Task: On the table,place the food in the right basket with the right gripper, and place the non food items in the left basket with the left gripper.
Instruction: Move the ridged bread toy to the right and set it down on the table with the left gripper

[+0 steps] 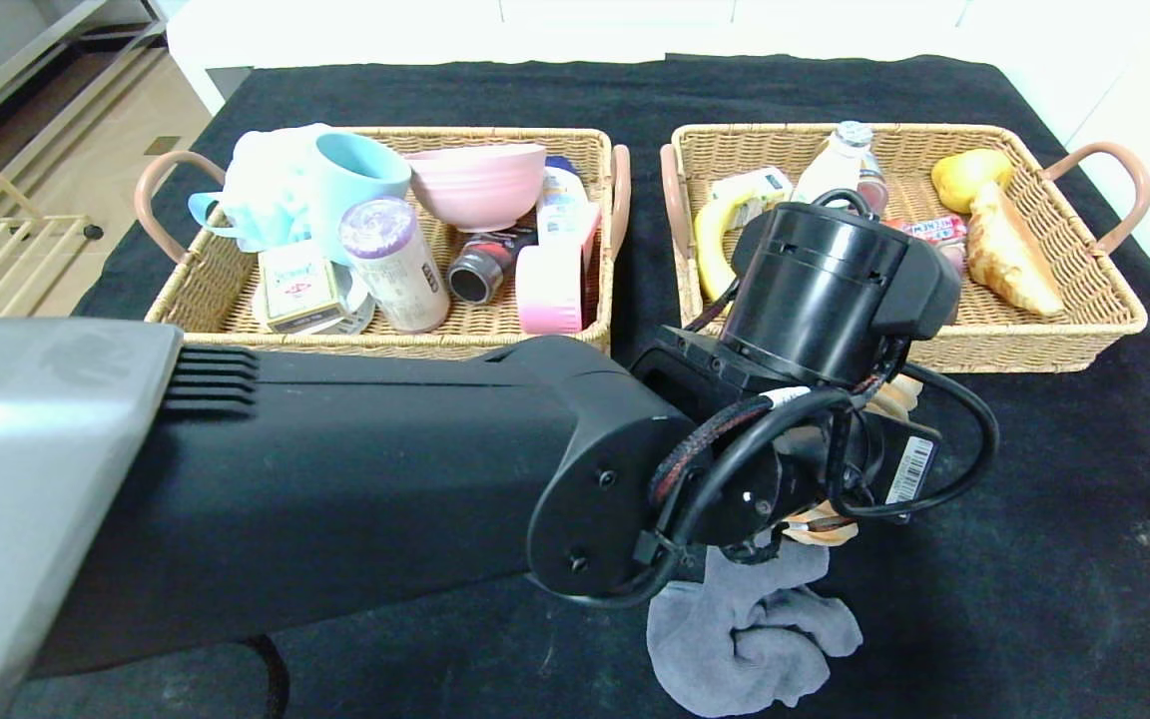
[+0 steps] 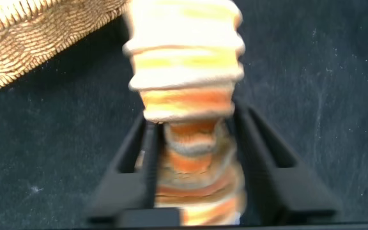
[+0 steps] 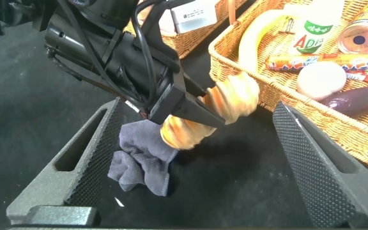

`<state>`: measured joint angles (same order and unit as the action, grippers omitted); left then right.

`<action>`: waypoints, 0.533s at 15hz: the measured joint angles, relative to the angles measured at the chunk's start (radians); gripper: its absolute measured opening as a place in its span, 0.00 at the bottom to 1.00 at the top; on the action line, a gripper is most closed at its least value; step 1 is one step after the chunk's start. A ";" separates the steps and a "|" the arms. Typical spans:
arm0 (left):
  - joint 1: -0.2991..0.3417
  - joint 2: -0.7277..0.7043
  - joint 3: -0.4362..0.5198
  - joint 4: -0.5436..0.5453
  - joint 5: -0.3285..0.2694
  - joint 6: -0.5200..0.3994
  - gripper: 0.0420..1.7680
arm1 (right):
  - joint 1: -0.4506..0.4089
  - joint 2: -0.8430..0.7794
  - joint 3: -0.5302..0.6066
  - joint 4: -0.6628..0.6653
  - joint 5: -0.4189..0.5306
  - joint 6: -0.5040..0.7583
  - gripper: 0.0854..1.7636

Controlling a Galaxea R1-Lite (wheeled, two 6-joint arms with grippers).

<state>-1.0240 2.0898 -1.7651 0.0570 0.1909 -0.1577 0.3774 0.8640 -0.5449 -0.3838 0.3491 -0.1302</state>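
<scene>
Orange-striped bread twist (image 2: pixel 187 96) between the left pincer's (image 2: pixel 193 169) parted fingers, beside grey cloth (image 3: pixel 142 160).

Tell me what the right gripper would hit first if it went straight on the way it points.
Probably the bread roll at the left gripper, dead ahead of the open right gripper; the grey cloth lies lower. Depth is unclear.
</scene>
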 joint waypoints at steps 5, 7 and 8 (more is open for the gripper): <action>0.000 -0.002 0.006 -0.002 0.006 -0.003 0.73 | 0.000 0.003 0.000 0.000 0.000 0.000 0.97; -0.001 -0.003 0.007 -0.002 0.007 -0.003 0.78 | 0.000 0.003 0.000 0.000 0.000 0.000 0.97; -0.001 -0.004 0.008 -0.001 0.007 -0.003 0.80 | 0.000 0.004 0.000 0.000 0.000 -0.001 0.97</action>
<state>-1.0247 2.0855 -1.7572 0.0562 0.1981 -0.1611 0.3770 0.8677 -0.5445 -0.3838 0.3491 -0.1309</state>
